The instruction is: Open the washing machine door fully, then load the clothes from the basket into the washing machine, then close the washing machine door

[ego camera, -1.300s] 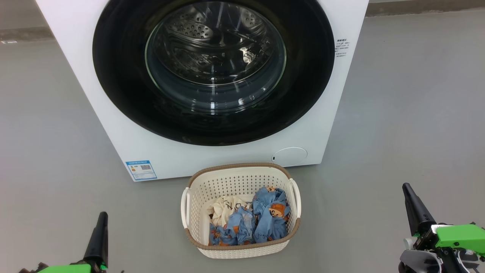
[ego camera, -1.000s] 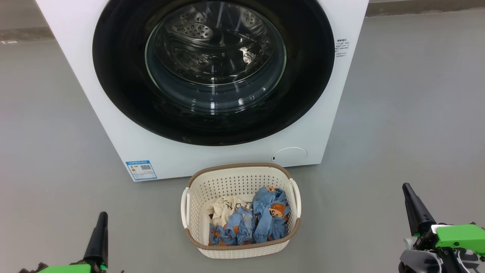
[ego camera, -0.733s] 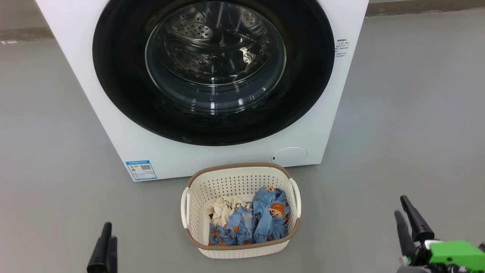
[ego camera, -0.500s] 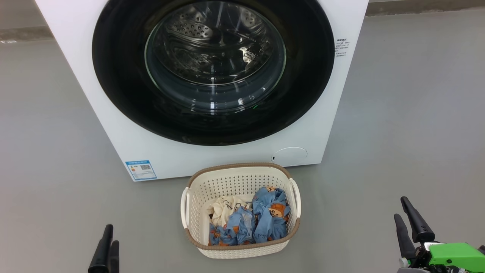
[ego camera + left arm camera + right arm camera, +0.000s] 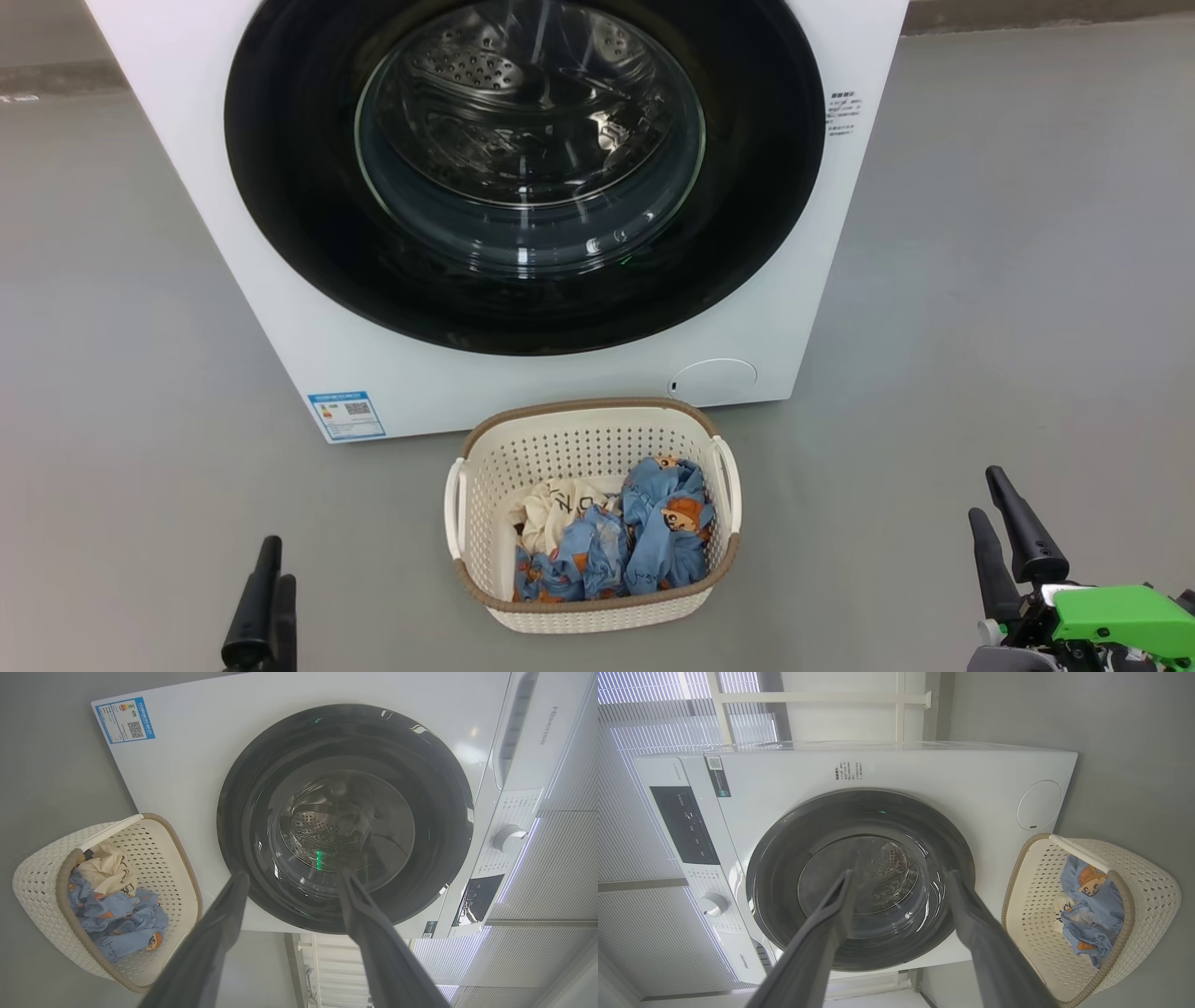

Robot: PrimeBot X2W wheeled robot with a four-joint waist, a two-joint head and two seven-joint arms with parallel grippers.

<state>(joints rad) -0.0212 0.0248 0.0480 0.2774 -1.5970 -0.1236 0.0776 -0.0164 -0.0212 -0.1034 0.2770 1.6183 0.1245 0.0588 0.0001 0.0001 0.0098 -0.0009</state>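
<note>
While my left and right jaws gape wide and empty, the shut washing machine door faces them, the basket of clothes between them.

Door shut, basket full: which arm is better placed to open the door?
Left, marginally. Both are open and empty, but the left gripper sits nearer the washing machine door than the right gripper. Handle side is unclear, so this is tentative.

Brand: "Hisense" showing on washing machine.
Blue sticker: sitting at 7 o'clock of door, QR + txt too small.
Cream garment: black lettering not reading clearly.
</note>
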